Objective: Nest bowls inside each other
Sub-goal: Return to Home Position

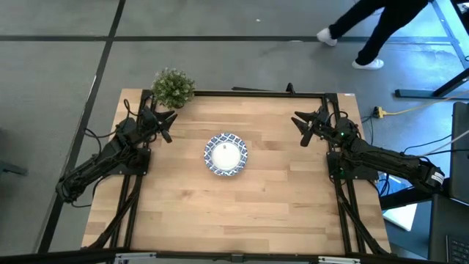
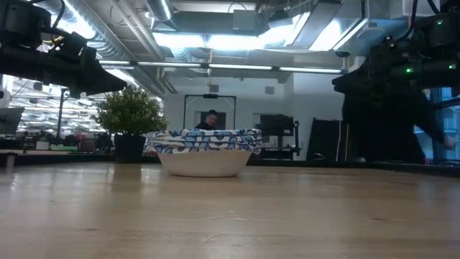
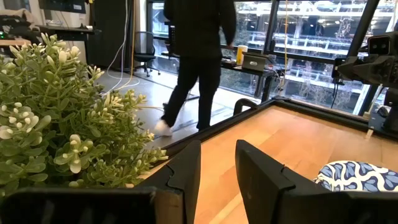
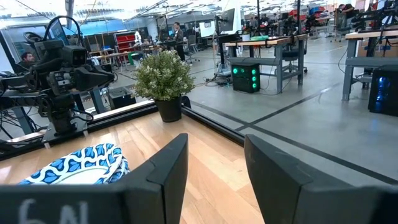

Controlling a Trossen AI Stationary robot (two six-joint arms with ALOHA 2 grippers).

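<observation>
Bowls [image 1: 226, 155] nested at bench [image 1: 278, 213] centre. Left claw [image 1: 165, 126] 10 o'clock, right claw [image 1: 303, 130] 2 o'clock, both spread, empty. Homing; next: park both.

Glossy, ceramic-looking bowls [image 1: 226, 155] are gleaming at the middle of the table [image 1: 278, 213], its pale wood planks smooth and shiny.

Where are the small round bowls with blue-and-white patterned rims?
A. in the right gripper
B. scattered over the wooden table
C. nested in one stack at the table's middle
C: the bowls form one stack on the table, centred; left gripper and right gripper wait open at its sides.
</observation>
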